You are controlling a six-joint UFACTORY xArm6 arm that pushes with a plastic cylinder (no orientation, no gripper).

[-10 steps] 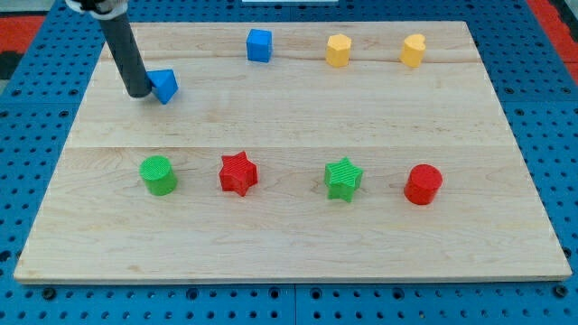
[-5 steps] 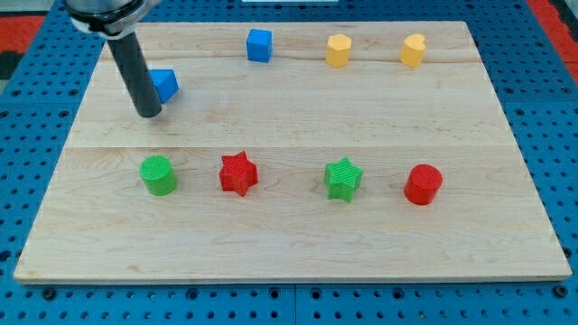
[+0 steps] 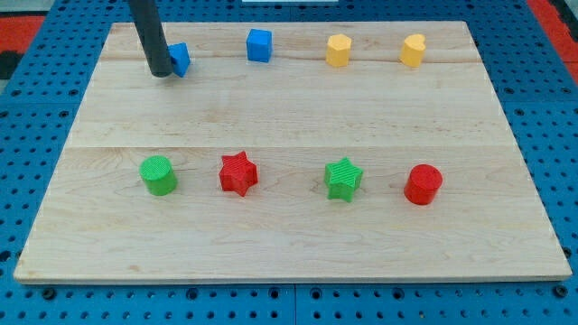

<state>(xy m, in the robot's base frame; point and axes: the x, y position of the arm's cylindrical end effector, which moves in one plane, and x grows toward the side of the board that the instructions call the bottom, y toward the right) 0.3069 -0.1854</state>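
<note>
My tip (image 3: 162,73) rests on the board near the view's top left, pressed against the left side of a blue block (image 3: 180,59) whose shape the rod partly hides. A blue cube (image 3: 259,44) stands to the right of that pair along the view's top. Further right in the same row are a yellow block (image 3: 338,50) and a yellow heart-like block (image 3: 413,50).
A lower row runs across the wooden board (image 3: 289,117): a green cylinder (image 3: 159,174), a red star (image 3: 238,172), a green star (image 3: 343,178) and a red cylinder (image 3: 423,184). Blue pegboard surrounds the board.
The tip swung below the blue block, then moved up toward the view's top. The blue block shifted up and slightly right with it.
</note>
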